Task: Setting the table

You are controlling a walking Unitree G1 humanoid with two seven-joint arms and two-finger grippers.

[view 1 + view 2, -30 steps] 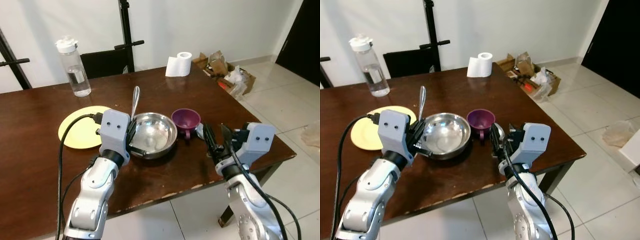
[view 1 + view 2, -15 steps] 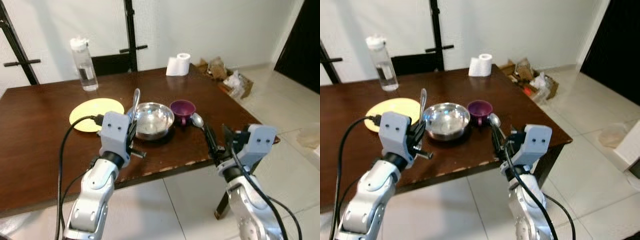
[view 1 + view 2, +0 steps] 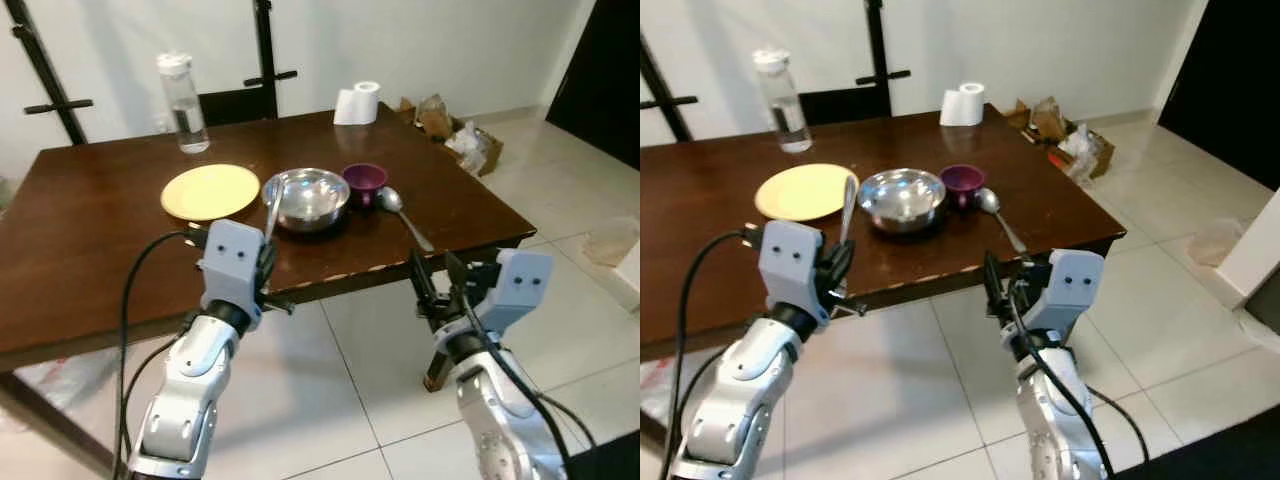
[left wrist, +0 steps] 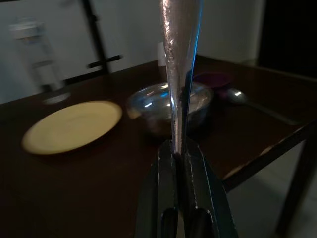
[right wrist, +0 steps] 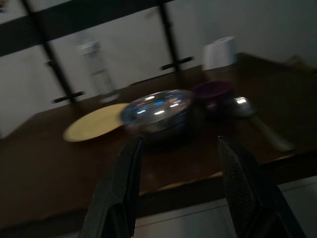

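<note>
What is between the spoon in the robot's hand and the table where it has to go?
Nothing visible blocks it. The left gripper holds a spoon upright, back from the table edge over the floor. Bare wood lies in front of the yellow plate and the metal bowl.

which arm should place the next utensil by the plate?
Probably left. The left gripper is already shut on a spoon and is nearer the yellow plate. The right gripper is open and holds nothing.
</note>
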